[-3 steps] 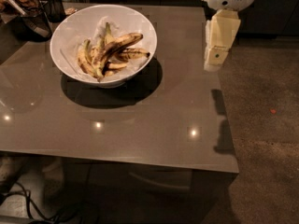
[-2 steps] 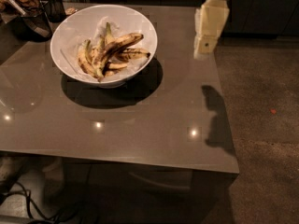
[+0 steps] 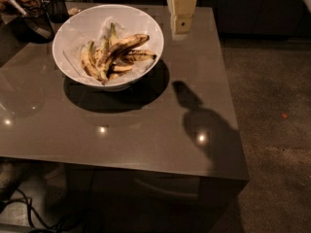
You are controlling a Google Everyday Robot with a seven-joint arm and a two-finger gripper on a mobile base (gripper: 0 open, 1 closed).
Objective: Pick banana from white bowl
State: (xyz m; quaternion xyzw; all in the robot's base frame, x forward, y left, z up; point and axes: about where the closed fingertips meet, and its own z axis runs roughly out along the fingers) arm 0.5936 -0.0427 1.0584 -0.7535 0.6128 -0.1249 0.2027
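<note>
The white bowl (image 3: 70,33) stands on the far left part of the grey table (image 3: 146,125). Several overripe bananas lie in it. The banana (image 3: 124,45), the longest and darkest, lies diagonally on top of the others, its tip pointing up and right. My gripper (image 3: 182,11) hangs cream-coloured at the top of the view, just right of the bowl's rim and above the table. It is clear of the bananas and holds nothing that I can see. Its shadow falls on the table to the lower right.
A dark glass container (image 3: 36,18) and a dark cup (image 3: 58,6) stand at the back left beside the bowl. The table's right edge borders a brown floor (image 3: 272,106). Cables (image 3: 29,212) lie on the floor at the lower left.
My gripper has moved left from beyond the table's right edge towards the bowl and higher in the view. The bowl and bananas have not moved.
</note>
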